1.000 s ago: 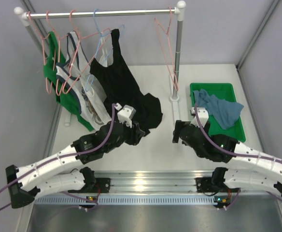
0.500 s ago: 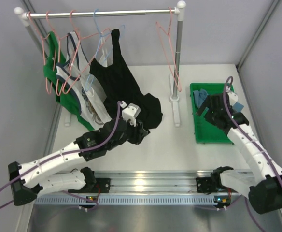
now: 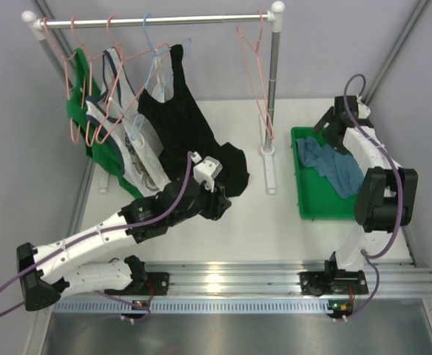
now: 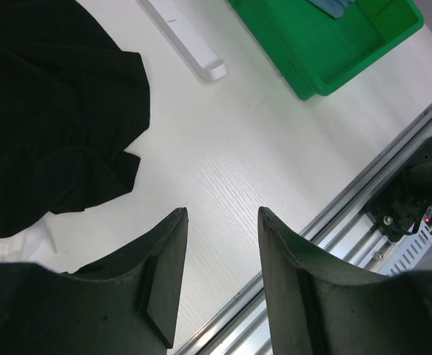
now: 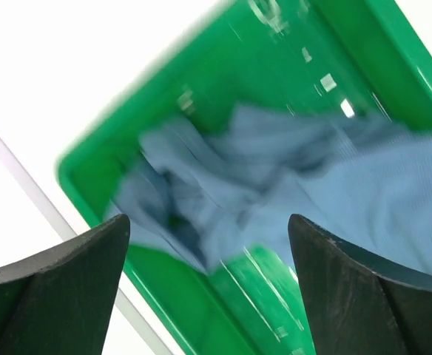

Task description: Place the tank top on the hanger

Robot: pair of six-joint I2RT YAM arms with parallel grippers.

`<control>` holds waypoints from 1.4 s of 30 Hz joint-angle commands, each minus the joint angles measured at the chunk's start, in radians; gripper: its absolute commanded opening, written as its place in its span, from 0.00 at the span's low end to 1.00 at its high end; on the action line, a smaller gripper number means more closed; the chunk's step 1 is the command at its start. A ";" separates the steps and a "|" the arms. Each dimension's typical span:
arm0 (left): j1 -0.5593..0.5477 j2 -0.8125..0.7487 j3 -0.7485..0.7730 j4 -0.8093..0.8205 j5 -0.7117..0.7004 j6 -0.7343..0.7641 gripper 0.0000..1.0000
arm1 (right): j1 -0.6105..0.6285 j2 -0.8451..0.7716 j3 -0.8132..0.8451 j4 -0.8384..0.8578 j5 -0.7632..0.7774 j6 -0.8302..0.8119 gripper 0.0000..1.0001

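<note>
- Reaching for the garment is the step in hand, by my read: nothing is gripped and nothing is hung yet.
- The clothes rail (image 3: pixel 153 20) spans the back from 10 to 1 o'clock, and the black top (image 3: pixel 194 133) drapes off it at 11 o'clock onto the table.
- The green tray (image 3: pixel 316 203) sits at 3 o'clock, with the tank top (image 3: pixel 334 166) crumpled in its far half.
- The hanger (image 3: pixel 251 74) hangs bare at 1 o'clock, beside the rail's right post.
- The right gripper (image 5: pixel 208 244) hovers over the tray's 12 o'clock end, fingers spread wide and nothing between them; its wrist view is blurred.
- The left gripper (image 4: pixel 222 222) waits near the table's centre, fingers partly apart and empty.
- Next move: drop onto the fabric, pinch near a strap and lift clear. Loose cloth will likely bunch.
</note>
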State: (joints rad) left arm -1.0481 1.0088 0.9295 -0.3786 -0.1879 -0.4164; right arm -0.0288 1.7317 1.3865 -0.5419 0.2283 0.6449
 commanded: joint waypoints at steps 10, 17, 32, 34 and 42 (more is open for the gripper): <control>-0.003 0.002 0.052 -0.040 -0.004 -0.002 0.48 | -0.008 0.201 0.227 0.040 -0.075 -0.195 0.70; -0.004 0.027 0.052 -0.040 0.004 0.005 0.48 | 0.003 0.233 0.171 0.054 -0.100 -0.237 0.63; -0.003 0.068 0.063 -0.036 0.013 0.001 0.48 | 0.006 0.299 0.206 0.031 -0.080 -0.291 0.26; -0.003 0.067 0.065 -0.036 0.011 -0.002 0.48 | 0.004 0.283 0.213 0.017 -0.076 -0.292 0.14; -0.004 0.036 0.061 -0.043 -0.013 -0.013 0.48 | 0.010 0.008 0.252 -0.085 -0.075 -0.289 0.00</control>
State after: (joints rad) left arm -1.0481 1.0729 0.9520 -0.4286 -0.1802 -0.4210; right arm -0.0265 1.9308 1.5532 -0.5926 0.1383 0.3660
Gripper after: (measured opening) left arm 0.479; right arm 0.014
